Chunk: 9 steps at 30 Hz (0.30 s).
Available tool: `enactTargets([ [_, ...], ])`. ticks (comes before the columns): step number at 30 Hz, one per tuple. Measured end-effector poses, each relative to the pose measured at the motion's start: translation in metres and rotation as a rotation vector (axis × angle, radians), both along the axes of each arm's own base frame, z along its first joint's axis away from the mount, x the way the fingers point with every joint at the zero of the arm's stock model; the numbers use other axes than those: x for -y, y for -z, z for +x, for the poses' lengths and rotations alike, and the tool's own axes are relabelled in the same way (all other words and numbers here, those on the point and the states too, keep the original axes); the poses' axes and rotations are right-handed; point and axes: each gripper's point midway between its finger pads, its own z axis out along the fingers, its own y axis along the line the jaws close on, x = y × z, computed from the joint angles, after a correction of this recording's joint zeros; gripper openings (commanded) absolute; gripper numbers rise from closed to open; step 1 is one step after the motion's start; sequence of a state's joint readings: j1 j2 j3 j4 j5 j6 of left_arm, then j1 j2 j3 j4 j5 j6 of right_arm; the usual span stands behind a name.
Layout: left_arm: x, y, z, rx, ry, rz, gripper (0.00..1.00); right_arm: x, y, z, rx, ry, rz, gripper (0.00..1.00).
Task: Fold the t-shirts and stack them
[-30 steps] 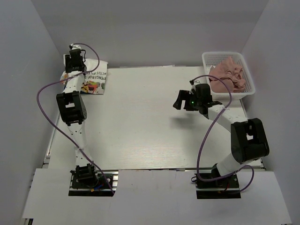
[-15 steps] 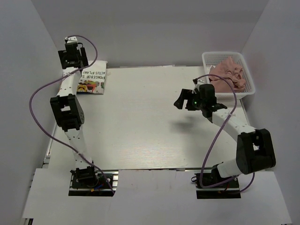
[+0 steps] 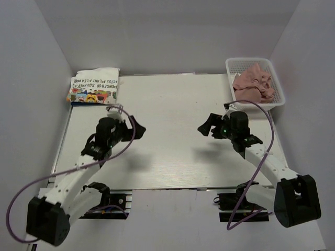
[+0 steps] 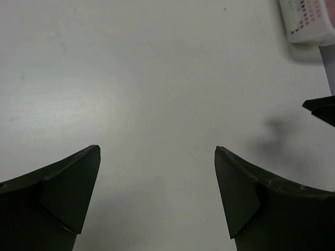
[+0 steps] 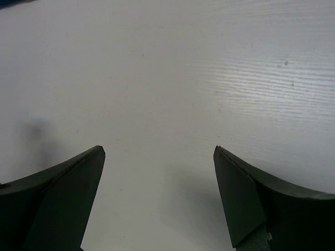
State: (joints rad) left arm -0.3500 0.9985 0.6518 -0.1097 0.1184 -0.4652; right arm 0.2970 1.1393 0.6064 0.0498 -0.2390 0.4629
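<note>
A folded white t-shirt with cartoon print and black lettering (image 3: 94, 88) lies at the table's far left corner. A thin royal-blue edge (image 3: 79, 103) shows under its near side. A crumpled dusty-pink t-shirt (image 3: 254, 83) lies in the white mesh basket (image 3: 231, 65) at the far right. My left gripper (image 3: 137, 129) is open and empty over the bare table, left of centre; in the left wrist view (image 4: 157, 157) only table shows between its fingers. My right gripper (image 3: 205, 125) is open and empty, right of centre, facing the left one, and shows open in the right wrist view (image 5: 158, 154).
The basket's corner (image 4: 309, 21) shows at the top right of the left wrist view, with a fingertip of the right gripper (image 4: 322, 110) at the right edge. White walls close in the table on the left, the far side and the right.
My left arm has swung back from the folded white t-shirt at the far left corner to the middle left of the table. My right gripper has drawn slightly nearer and higher.
</note>
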Motion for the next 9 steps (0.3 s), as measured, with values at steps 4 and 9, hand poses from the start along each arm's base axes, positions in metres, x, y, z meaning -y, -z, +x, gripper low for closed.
enactTargets([
  [4,-0.015,0.021,-0.046,-0.055,-0.040,-0.050,1.00,0.005,0.005,-0.015,0.002,0.019,0.023,0.90],
  [9,-0.022,-0.005,-0.061,0.010,-0.076,-0.122,1.00,0.010,0.011,-0.027,0.013,0.041,0.034,0.90],
])
